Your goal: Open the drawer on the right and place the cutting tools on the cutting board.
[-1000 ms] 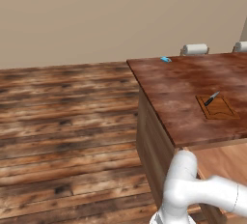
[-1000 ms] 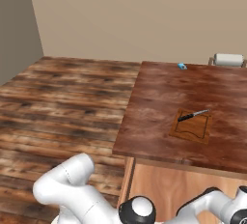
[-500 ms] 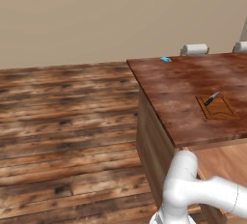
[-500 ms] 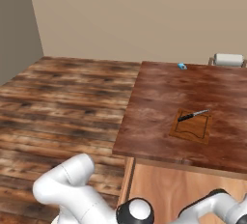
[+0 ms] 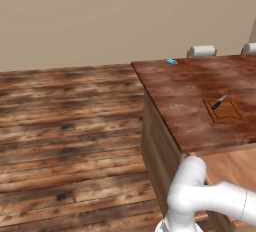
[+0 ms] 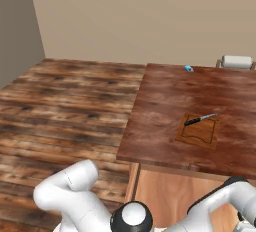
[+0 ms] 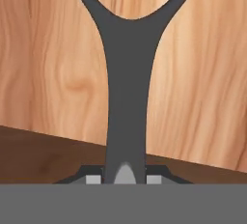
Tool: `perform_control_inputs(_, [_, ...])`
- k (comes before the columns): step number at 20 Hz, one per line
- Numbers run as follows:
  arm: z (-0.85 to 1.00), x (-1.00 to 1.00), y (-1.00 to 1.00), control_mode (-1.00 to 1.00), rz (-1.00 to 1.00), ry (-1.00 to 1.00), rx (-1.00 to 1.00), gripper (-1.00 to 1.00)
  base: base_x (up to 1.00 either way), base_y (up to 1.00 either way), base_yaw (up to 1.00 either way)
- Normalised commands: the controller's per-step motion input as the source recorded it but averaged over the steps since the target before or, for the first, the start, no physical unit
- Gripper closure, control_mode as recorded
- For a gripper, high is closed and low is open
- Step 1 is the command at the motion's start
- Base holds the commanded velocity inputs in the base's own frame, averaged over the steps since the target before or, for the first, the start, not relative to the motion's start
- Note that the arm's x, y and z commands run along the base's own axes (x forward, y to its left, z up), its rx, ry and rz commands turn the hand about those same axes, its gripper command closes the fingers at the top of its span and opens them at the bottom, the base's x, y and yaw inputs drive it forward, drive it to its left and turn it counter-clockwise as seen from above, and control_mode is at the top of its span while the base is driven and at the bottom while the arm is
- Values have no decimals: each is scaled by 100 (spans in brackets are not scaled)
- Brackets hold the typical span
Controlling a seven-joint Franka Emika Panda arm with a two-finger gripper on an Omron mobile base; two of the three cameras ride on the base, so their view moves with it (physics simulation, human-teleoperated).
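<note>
a: what is your gripper (image 7: 124,174) doing?

b: it's clenched around a dark grey forked tool (image 7: 126,73). in my hand view its stem runs up from between my fingertips (image 7: 94,180) and splits into two arms near the top. i can't tell what kind of tool it is.

a: and what lies behind it?

b: pale tan wood with an upright grain, the drawer (image 7: 53,63), and below it a darker reddish-brown band. whether anything else lies in the drawer i can't tell from so close.

a: where is the cutting board?

b: on the dark reddish tabletop (image 6: 165,101), towards my right. the cutting board (image 6: 199,130) is small, brown, with a groove line round its edge.

a: is anything on it?

b: a small knife (image 6: 199,119), dark handle and silvery blade. it lies slantwise across the board's far edge, handle on the board and the blade tip reaching just past the corner.

a: anything else up there?

b: a small blue thing (image 5: 171,61) near the far edge, well apart from the board.
</note>
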Motion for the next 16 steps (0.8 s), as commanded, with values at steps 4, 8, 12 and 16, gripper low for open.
perform_control_inputs(4, [86,0,40,-100,0,-4,2,100,0,0,0])
perform_control_inputs(8, [82,-6,50,-100,0,-2,0,100,0,0,0])
perform_control_inputs(12, [67,-30,89,-100,-3,-3,0,100,0,0,0])
perform_control_inputs(16, [64,-34,100,-100,-4,-5,0,100,0,0,0])
